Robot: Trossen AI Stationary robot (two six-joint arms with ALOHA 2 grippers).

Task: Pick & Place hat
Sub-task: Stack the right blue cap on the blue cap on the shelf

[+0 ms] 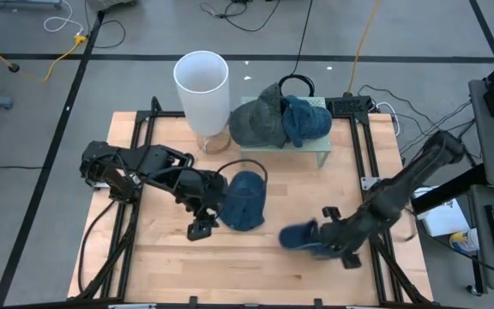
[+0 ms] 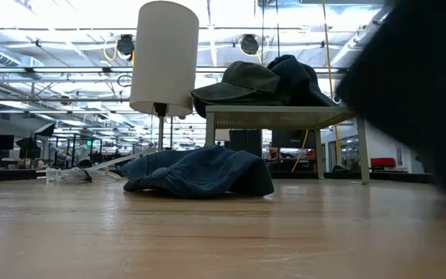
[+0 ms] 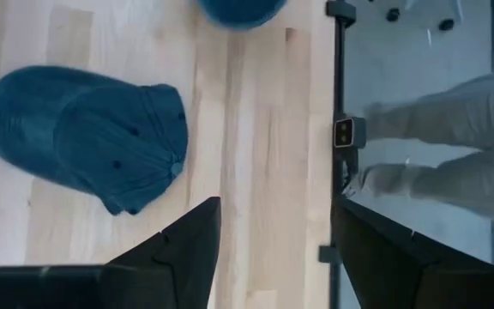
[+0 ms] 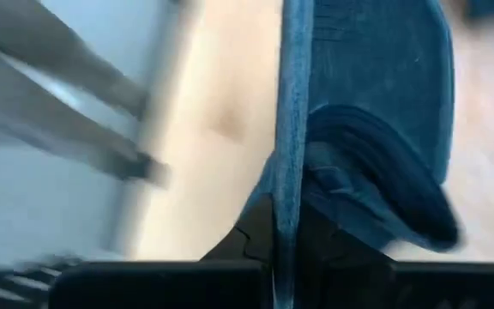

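Pale wooden worktop (image 1: 161, 257) on a grey floor strewn with cables, seen from above. Right pincer (image 1: 316, 238) low in the lower right of the high view, clamped tight on the brim of a blue fabric cap (image 1: 297, 235); same brim edge pinched between the dark fingers (image 4: 256, 236) in the right wrist view, crown of the cap (image 4: 376, 172) bulging beyond. Left pincer (image 1: 202, 225) left of centre in the high view, fingers parted with nothing between them, just beside a second blue denim cap (image 1: 245, 200) lying flat near the middle of the worktop. Same denim cap (image 3: 88, 137) at the left of the left wrist view, apart from the fingertips (image 3: 195, 232). Farther up the high view, a small pale green stand (image 1: 316, 154) carrying a dark grey cap (image 1: 260, 120) and a dark blue cap (image 1: 305, 118), touching each other. Just left of the stand, a tall white cylindrical lamp shade (image 1: 201, 86) on a clear base.
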